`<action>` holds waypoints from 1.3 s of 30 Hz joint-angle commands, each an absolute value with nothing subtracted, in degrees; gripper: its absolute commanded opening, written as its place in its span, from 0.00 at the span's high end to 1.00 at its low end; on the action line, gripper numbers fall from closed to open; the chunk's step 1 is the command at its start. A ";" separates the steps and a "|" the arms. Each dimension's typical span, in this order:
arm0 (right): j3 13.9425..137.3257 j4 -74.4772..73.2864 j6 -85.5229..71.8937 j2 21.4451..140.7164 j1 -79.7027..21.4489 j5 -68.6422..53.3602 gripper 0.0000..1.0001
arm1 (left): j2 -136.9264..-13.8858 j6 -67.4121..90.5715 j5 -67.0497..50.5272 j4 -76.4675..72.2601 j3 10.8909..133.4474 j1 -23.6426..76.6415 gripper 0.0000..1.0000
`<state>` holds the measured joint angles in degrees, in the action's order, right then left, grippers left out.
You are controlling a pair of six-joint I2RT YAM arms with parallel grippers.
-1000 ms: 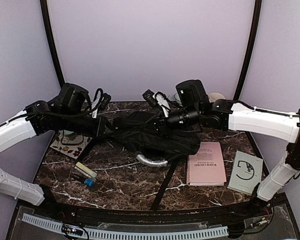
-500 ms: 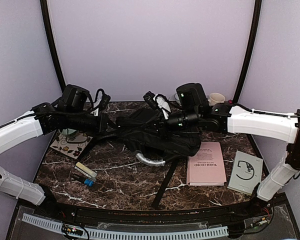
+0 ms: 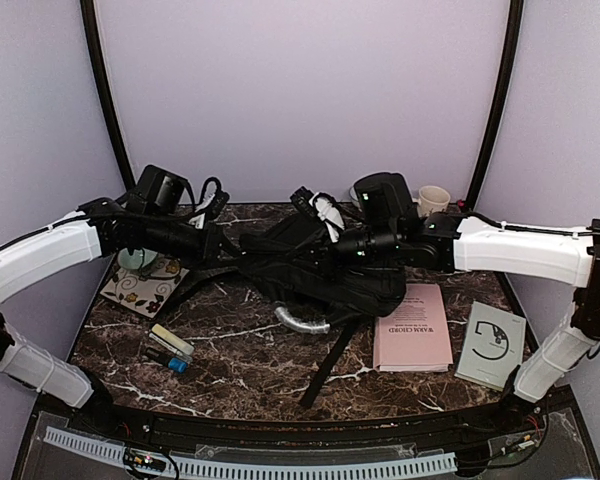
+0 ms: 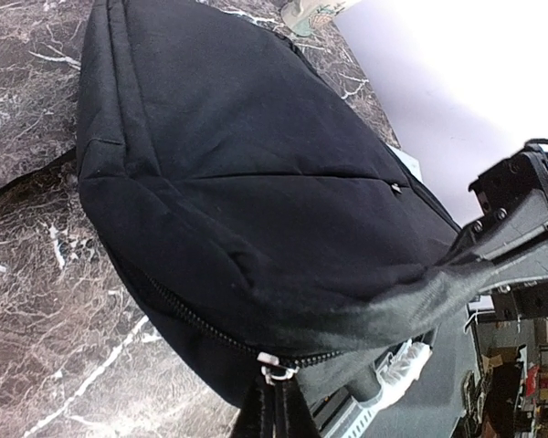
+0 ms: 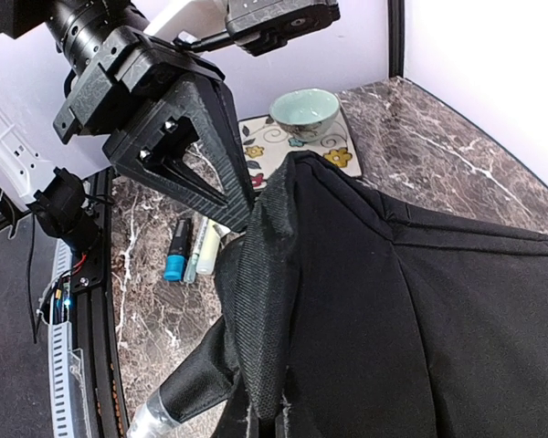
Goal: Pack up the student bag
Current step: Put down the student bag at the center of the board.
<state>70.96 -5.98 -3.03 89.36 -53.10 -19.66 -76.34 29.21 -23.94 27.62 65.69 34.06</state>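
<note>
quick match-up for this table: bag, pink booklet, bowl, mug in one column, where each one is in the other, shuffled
Things:
1. student bag
2. pink booklet
3. bowl
4. mug

Places:
a. on the floral mat
b. back right corner of the table
c. gripped by the left gripper and the right gripper
d. flat on the table, beside the grey booklet

Pairs: 1-c, 2-d, 3-a, 4-b

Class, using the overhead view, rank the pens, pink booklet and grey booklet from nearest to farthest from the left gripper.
1. Pens, front left, nearest the left gripper.
2. Pink booklet, right of centre.
3. Grey booklet, far right.
</note>
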 commanded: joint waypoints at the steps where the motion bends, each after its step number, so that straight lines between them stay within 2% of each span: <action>1: 71.22 -5.40 -1.02 82.03 -52.12 -22.46 1.00 | -73.56 25.97 -4.78 48.25 67.03 26.82 1.00; 9: 71.63 -5.73 0.95 84.38 -51.86 -27.57 1.00 | -71.71 28.11 11.68 66.94 74.11 26.81 1.00; 15: 73.13 -7.12 1.56 84.51 -51.86 -30.28 1.00 | -70.67 26.46 14.78 64.12 71.39 26.74 1.00; 29: 68.75 -6.43 0.17 76.65 -51.77 -34.81 1.00 | -77.40 14.41 3.65 46.52 66.26 25.09 1.00; 36: 69.45 -10.16 2.51 77.52 -51.77 -29.34 1.00 | -69.23 12.96 -19.13 37.29 65.77 26.16 1.00; 38: 71.54 -11.77 2.39 79.75 -51.77 -29.74 0.96 | -67.99 15.18 -22.67 35.33 65.19 27.47 1.00; 39: 72.95 -12.45 2.11 81.07 -51.77 -30.50 0.90 | -68.06 16.48 -23.81 34.92 65.35 28.52 1.00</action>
